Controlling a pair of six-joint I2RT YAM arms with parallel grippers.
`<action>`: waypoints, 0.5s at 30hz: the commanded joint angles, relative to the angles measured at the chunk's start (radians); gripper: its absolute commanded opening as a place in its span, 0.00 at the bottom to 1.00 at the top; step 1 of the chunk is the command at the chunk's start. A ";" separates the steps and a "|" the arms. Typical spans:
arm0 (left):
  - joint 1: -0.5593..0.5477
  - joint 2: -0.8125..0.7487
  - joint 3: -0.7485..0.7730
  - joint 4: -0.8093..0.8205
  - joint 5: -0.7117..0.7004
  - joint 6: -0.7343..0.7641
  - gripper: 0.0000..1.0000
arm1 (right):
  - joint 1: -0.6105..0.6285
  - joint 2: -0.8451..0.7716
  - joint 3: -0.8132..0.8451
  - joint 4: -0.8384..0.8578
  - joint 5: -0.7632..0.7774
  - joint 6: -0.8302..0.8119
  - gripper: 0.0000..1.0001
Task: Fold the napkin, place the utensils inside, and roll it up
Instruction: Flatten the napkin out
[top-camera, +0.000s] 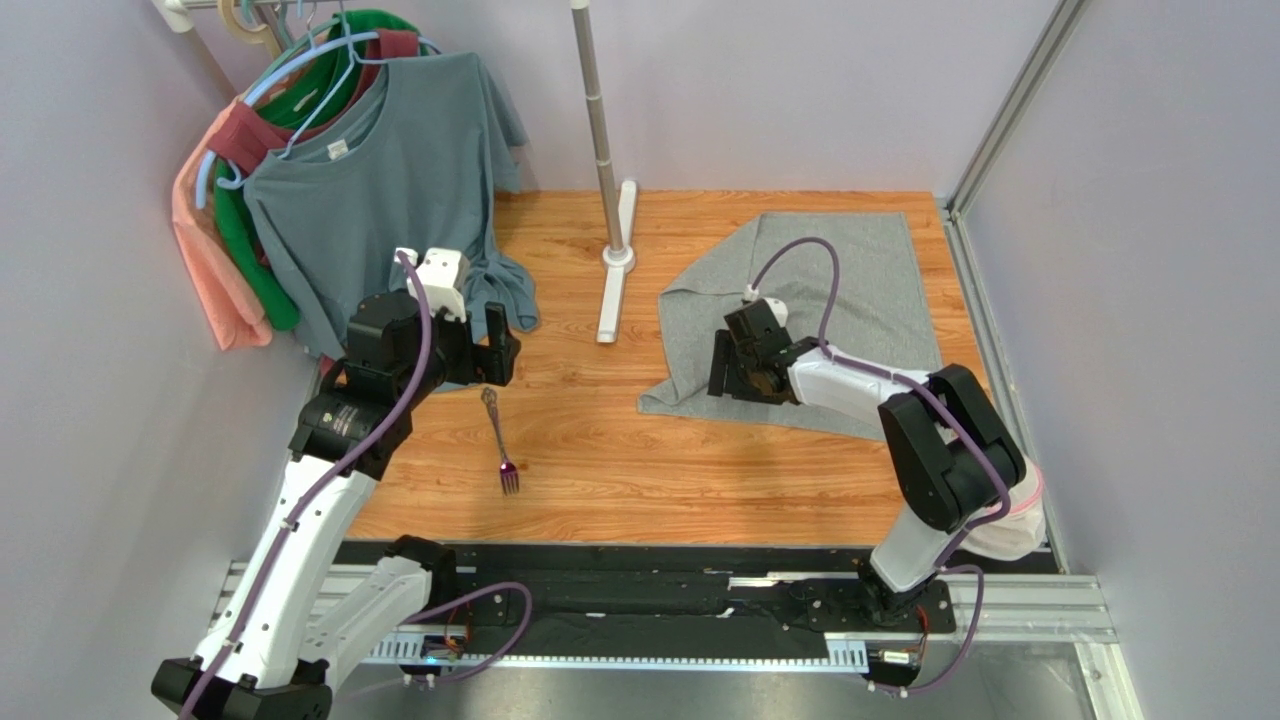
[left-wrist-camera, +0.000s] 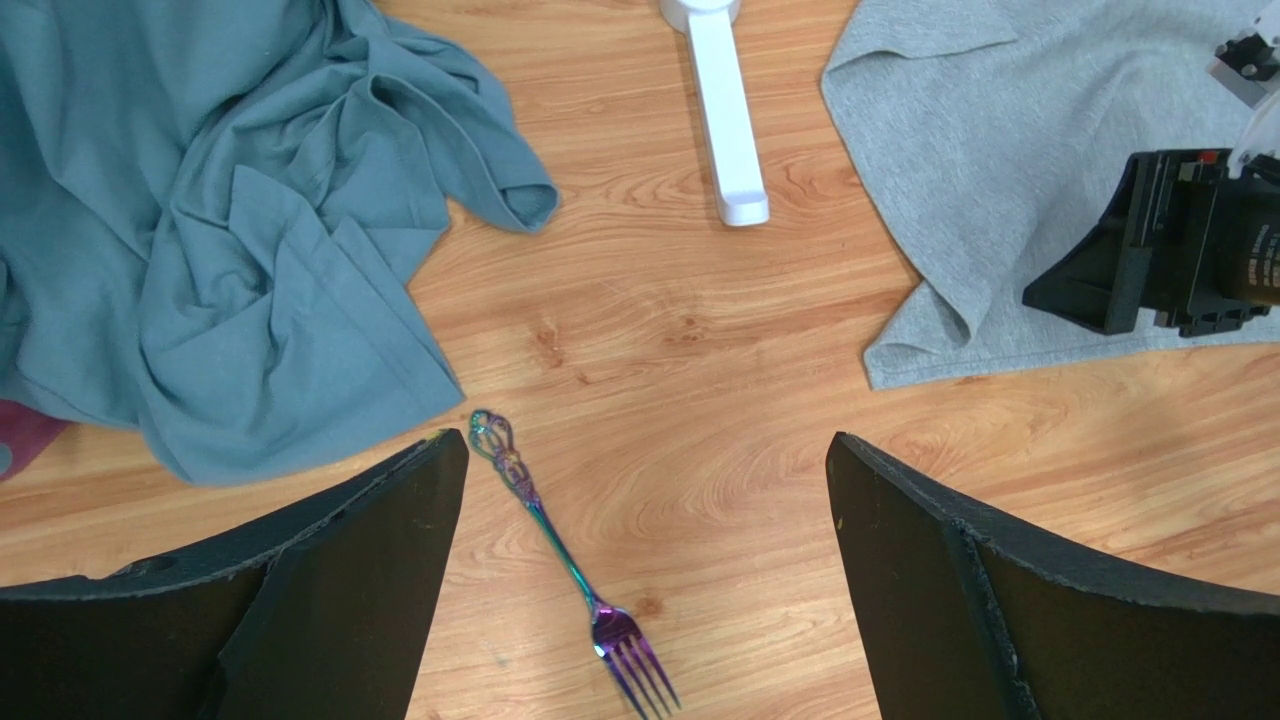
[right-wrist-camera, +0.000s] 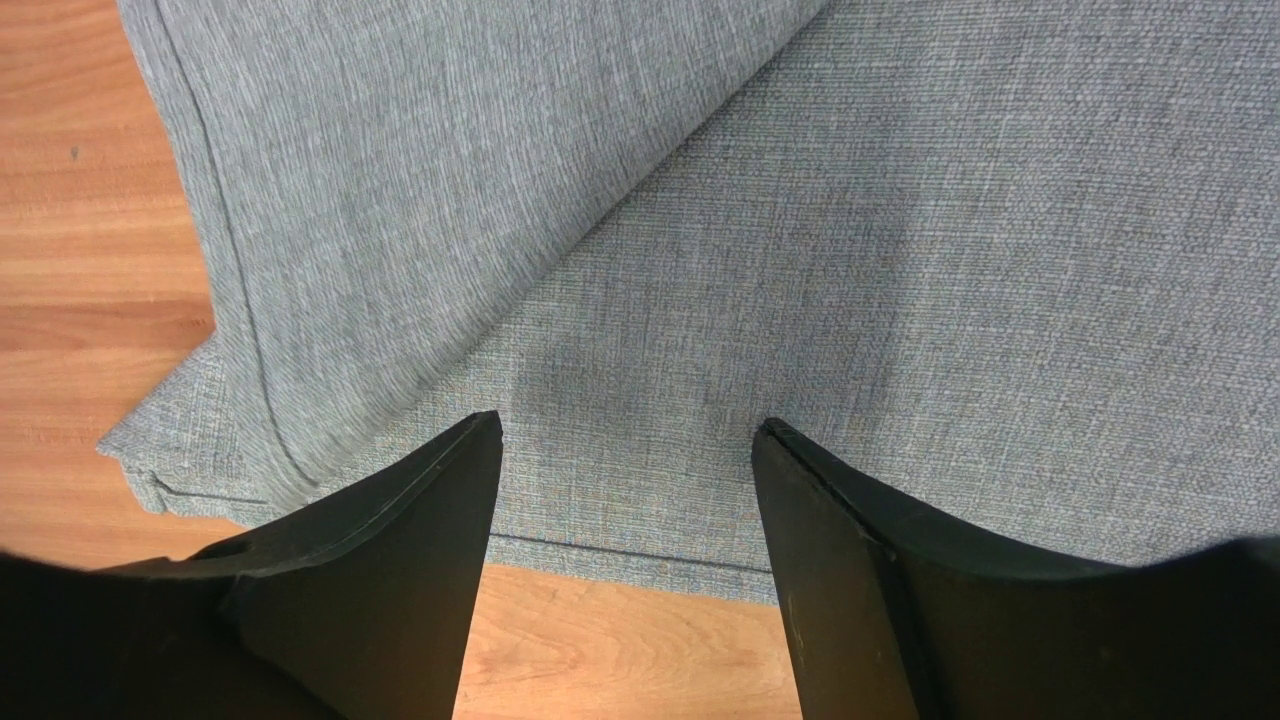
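Napkin (top-camera: 887, 300) partly under right claw (top-camera: 724, 369)

Light was bright and even in all three views I watched, coming from above. Shadows were faint: a soft patch on the napkin (right-wrist-camera: 631, 375) between the fingers (right-wrist-camera: 376, 585). The table (top-camera: 646, 465) carried a mild sheen. Weave and grain stayed sharp.

Lilac walls (top-camera: 781, 90), wood tabletop (top-camera: 646, 473), metal pole (top-camera: 597, 120)
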 joint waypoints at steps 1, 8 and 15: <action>-0.007 -0.009 -0.004 0.028 0.004 0.023 0.99 | 0.064 -0.009 -0.071 -0.104 -0.003 0.063 0.68; -0.007 -0.012 -0.005 0.028 0.001 0.022 0.99 | 0.160 -0.059 -0.097 -0.173 0.028 0.115 0.68; -0.007 -0.015 -0.004 0.026 0.002 0.022 0.99 | 0.233 -0.099 -0.105 -0.235 0.023 0.166 0.69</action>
